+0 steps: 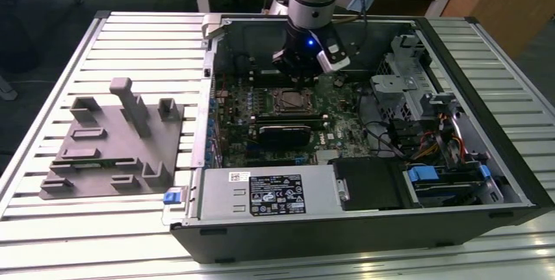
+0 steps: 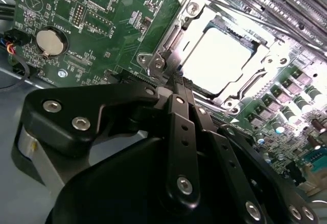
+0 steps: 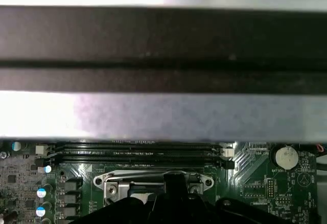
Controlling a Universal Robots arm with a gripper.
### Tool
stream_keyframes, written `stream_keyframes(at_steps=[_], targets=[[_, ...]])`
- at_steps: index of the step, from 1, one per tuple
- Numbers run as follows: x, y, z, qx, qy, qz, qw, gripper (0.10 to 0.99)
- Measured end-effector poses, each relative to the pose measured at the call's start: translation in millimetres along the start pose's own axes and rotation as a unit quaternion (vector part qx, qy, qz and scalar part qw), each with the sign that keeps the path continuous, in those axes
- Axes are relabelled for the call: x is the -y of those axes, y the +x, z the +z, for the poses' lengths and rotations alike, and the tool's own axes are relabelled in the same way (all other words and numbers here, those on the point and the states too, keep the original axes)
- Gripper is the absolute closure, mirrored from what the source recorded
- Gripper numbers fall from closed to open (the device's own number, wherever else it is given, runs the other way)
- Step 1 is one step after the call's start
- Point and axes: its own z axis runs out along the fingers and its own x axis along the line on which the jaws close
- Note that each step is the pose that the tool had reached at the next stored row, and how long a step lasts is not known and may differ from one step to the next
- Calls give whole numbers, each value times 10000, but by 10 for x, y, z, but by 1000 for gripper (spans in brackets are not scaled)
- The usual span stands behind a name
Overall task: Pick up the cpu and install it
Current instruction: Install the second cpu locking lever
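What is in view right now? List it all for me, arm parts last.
cpu: one, silvery-white, lying in the socket frame on the motherboard, in the second wrist view.
socket frame: one, silver metal, around the cpu.
motherboard: one, green, inside the computer case.
coin battery: one, silver, on the motherboard away from the socket.
computer case: one, black, open, on the slatted table.
fixture blocks: one grey group, at the exterior view's left of the case.
slatted table: one, light grey, under everything.
gripper: one, black, just above the socket frame's edge, fingers together, holding nothing visible.
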Motion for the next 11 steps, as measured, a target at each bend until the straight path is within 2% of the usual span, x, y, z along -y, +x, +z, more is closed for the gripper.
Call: stream_keyframes(at_steps=[2,6,8,11], targets=[[1,0,-24,0,1,1,10000,980],[-9,-2,-173,0,0,0,10000,980],[-9,-3,-224,0,1,0,10000,980],[-2,-4,-269,0,0,0,10000,980]])
